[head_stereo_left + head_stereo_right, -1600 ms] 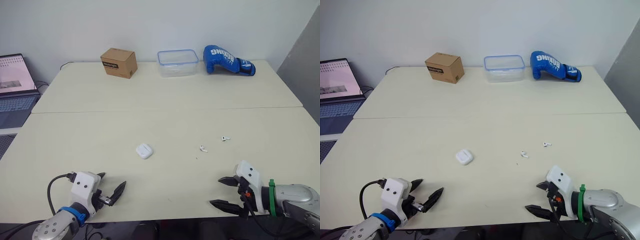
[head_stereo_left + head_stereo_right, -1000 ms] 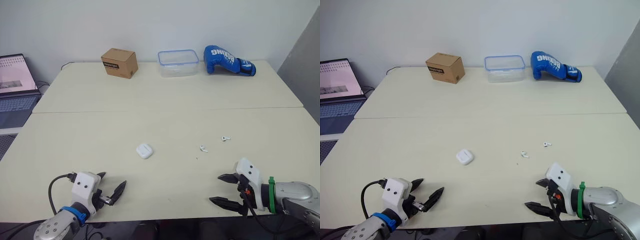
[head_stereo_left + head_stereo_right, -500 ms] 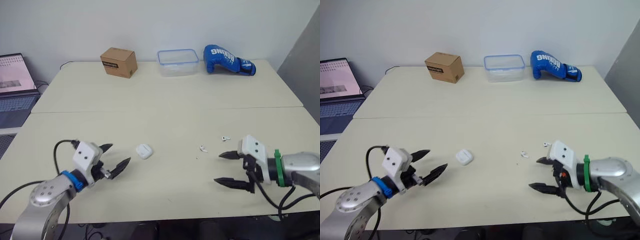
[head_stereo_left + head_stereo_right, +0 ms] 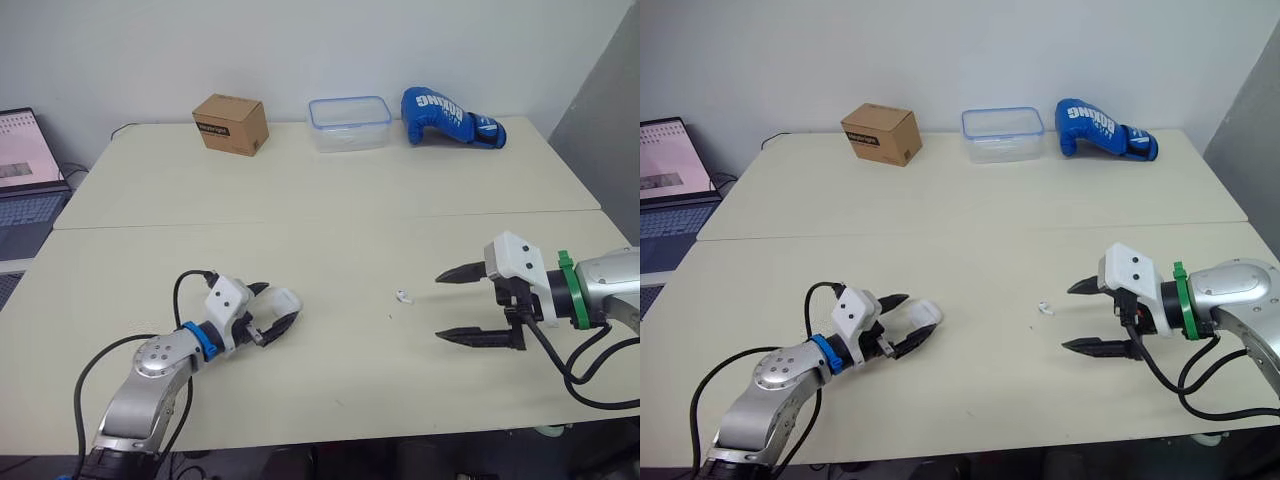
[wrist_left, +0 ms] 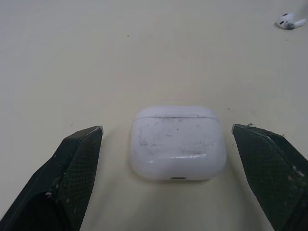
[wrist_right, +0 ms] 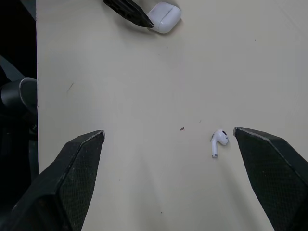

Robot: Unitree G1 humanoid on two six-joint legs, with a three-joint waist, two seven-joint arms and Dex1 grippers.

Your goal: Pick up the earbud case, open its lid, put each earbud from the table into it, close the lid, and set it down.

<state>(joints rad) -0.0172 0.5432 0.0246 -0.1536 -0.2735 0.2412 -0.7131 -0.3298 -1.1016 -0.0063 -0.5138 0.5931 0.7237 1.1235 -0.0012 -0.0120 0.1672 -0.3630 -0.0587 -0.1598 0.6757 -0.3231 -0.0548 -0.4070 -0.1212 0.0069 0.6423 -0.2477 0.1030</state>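
Note:
The white earbud case (image 4: 285,299) lies lid-shut on the cream table (image 4: 330,230), left of centre. My left gripper (image 4: 274,306) is open, its black fingers (image 5: 72,168) standing on either side of the case (image 5: 177,142) with a gap on each side. One white earbud (image 4: 403,296) lies to the right of the case. My right gripper (image 4: 440,306) is open just right of that earbud (image 6: 219,139), well above the table, with nothing between its fingers.
Along the far edge stand a brown cardboard box (image 4: 230,123), a clear plastic container (image 4: 349,110) and a blue boxing glove (image 4: 450,117). A laptop (image 4: 20,170) sits off the table's left side. A seam (image 4: 400,217) crosses the table.
Both arms have reached forward from the near edge. The left gripper has come around the case; the right gripper has moved up beside the earbud. The case and earbud have stayed put.

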